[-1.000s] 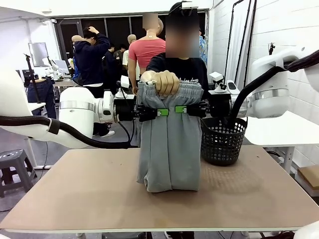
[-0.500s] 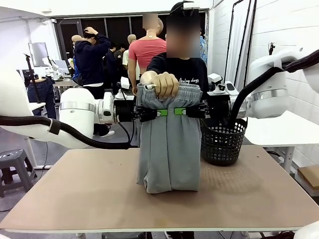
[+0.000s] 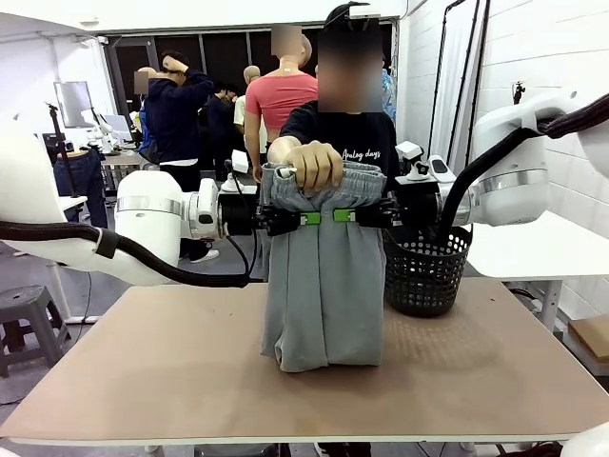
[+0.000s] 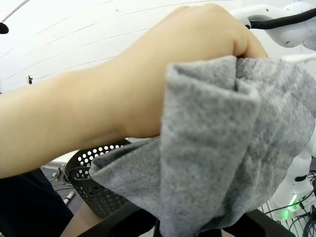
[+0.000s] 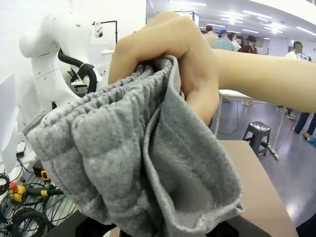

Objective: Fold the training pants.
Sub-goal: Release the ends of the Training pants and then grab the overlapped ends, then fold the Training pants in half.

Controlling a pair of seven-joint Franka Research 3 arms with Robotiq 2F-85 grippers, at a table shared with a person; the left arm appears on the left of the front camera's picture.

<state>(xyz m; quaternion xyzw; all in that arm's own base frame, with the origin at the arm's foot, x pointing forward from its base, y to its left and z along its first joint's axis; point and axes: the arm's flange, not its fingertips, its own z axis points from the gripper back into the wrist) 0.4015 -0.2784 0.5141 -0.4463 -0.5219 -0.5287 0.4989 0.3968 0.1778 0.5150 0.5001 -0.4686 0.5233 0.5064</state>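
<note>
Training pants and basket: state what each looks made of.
Training pants: soft grey knit jersey, matte, going by the fuzzy, heathered surface and gathered ribbed waistband seen in the right wrist view. Basket: probably black plastic, rigid wall pierced with regular holes.

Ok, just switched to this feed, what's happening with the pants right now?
A person's hand holds the grey training pants up by the bunched waistband, so they hang down with the folded lower end just above the table. The left gripper and the right gripper are both shut on the pants just below the waistband, side by side from opposite sides. A black mesh basket stands on the table beside the pants. No fold on the table is laid out yet.
</note>
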